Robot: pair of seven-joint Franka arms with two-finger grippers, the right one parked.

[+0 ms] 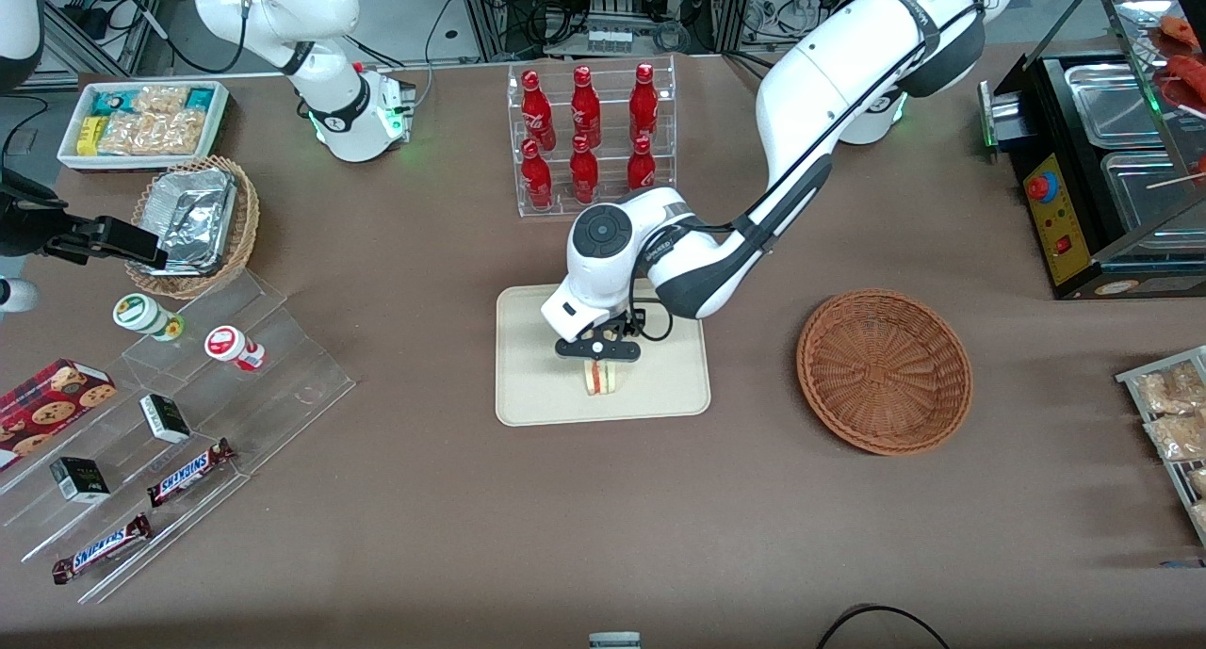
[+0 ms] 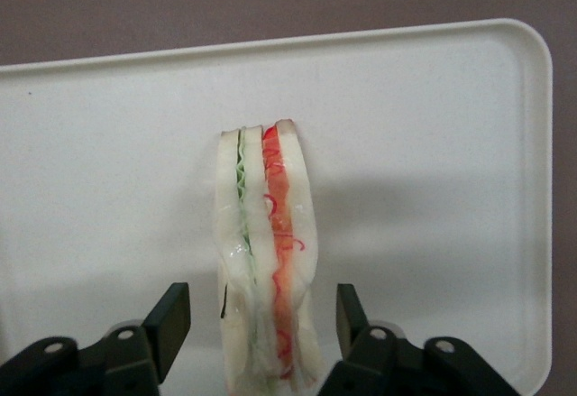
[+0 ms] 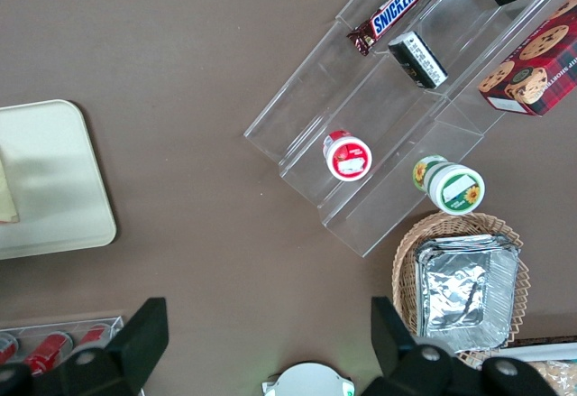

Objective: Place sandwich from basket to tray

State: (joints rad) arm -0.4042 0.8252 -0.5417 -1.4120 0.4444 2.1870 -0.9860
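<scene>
The sandwich (image 1: 603, 378) stands on its edge on the cream tray (image 1: 537, 385), in the half of the tray nearer the front camera. In the left wrist view the sandwich (image 2: 266, 261) shows white bread with green and red filling against the tray (image 2: 433, 143). My gripper (image 1: 600, 359) hangs straight over it and is open. In the wrist view the gripper (image 2: 261, 324) has one black finger (image 2: 171, 322) on each side of the wedge, with a gap to the bread on both sides. The reddish-brown basket (image 1: 884, 371) sits beside the tray toward the working arm's end, with nothing in it.
A clear rack of red bottles (image 1: 589, 136) stands farther from the front camera than the tray. Clear display steps (image 1: 188, 413) with snacks and a tan basket of foil (image 1: 193, 220) lie toward the parked arm's end. A black appliance (image 1: 1102, 169) stands at the working arm's end.
</scene>
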